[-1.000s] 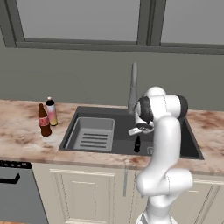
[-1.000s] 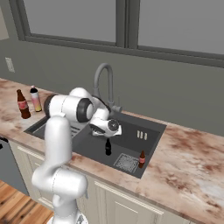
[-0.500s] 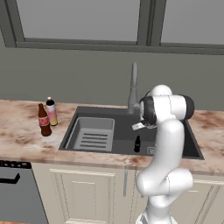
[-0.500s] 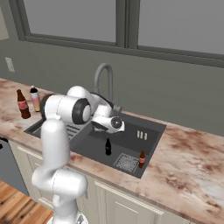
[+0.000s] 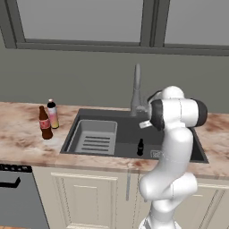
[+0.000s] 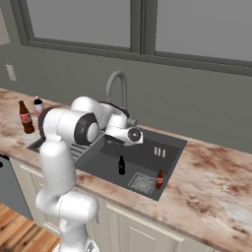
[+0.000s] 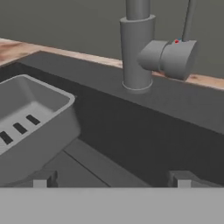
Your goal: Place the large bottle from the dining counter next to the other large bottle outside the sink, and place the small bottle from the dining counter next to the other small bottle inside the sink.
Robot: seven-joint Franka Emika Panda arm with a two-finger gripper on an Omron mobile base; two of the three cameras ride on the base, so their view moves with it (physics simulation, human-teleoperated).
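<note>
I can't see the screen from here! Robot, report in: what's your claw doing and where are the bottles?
Gripper open, empty, above sink. Small black bottle upright in basin, other small bottle nearby. Brown bottle beside pink bottle on counter. Faucet close ahead.

The sink [image 5: 125,134] is a dark grey basin, and the ribbed tray [image 5: 94,136] in its left half is light grey with darker slots. The faucet [image 5: 136,89] is plain metal grey — a tiny red dot marks its handle in the hand view. The small black bottle [image 5: 140,146] is black all over, while another small bottle [image 6: 159,179] at the near right of the basin is brown with a red band. On the beige countertop [image 5: 27,138] — mottled reddish-brown — the large brown bottle [image 5: 44,123] wears a red label, and the pinkish bottle [image 5: 53,114] has a white cap. The cabinets [image 5: 89,197] are cream, the wall [image 5: 67,76] olive grey.
</note>
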